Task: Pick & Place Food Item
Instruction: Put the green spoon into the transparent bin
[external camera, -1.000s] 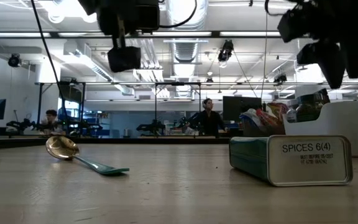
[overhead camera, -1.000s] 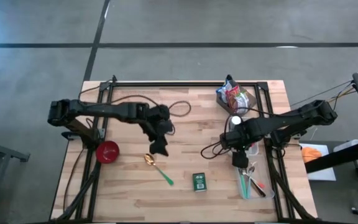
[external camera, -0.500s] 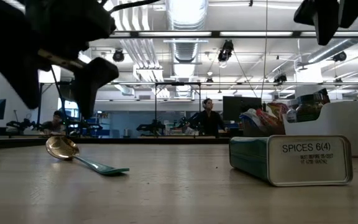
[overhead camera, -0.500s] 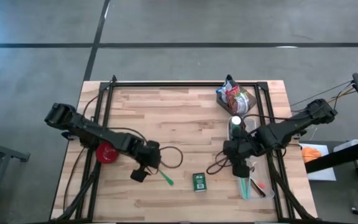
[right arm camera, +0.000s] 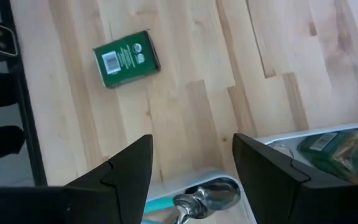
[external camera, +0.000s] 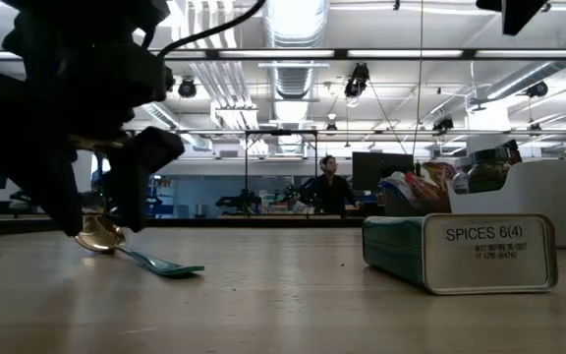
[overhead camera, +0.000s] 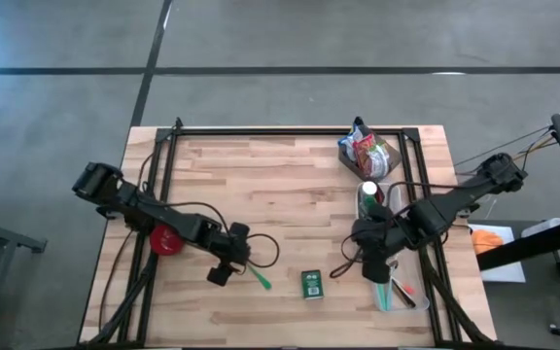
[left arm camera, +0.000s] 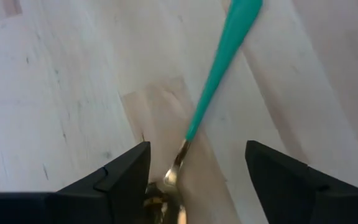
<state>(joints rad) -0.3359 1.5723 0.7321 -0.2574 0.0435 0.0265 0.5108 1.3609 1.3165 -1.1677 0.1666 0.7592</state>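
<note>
low view: wooden table (external camera: 283, 295), a person (external camera: 328, 184) in the room behind.

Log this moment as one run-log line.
left hand: open astride spoon | right hand: open above tray | spice tin: untouched

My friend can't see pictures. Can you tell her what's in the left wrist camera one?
Two dark open fingers straddle a spoon lying on a pale wooden table; its teal handle stretches away from the gripper.
</note>
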